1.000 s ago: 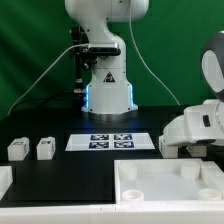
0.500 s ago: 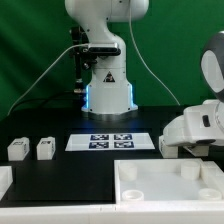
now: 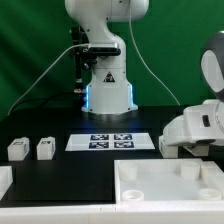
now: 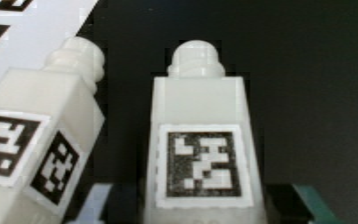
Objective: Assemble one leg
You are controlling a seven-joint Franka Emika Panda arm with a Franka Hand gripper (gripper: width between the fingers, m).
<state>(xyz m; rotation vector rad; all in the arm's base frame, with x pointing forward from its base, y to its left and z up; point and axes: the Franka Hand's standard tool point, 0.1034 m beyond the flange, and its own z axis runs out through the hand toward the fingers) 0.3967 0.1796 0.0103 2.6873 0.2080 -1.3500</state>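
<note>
In the wrist view a white leg (image 4: 201,120) with a black-and-white tag lies lengthwise on the black table, its rounded peg pointing away. My gripper (image 4: 211,205) is closed, and the near end of this leg is held between the two fingers. A second leg (image 4: 43,120) lies just beside it, outside the jaws. In the exterior view my hand (image 3: 192,128) is low at the exterior view's right and hides these two legs. Two more legs (image 3: 18,149) (image 3: 45,149) lie at the exterior view's left.
The large white panel with raised rim (image 3: 160,185) lies at the front right of the exterior view. The marker board (image 3: 112,141) lies in the middle before the robot base (image 3: 107,85). A white piece (image 3: 4,181) shows at the front left edge.
</note>
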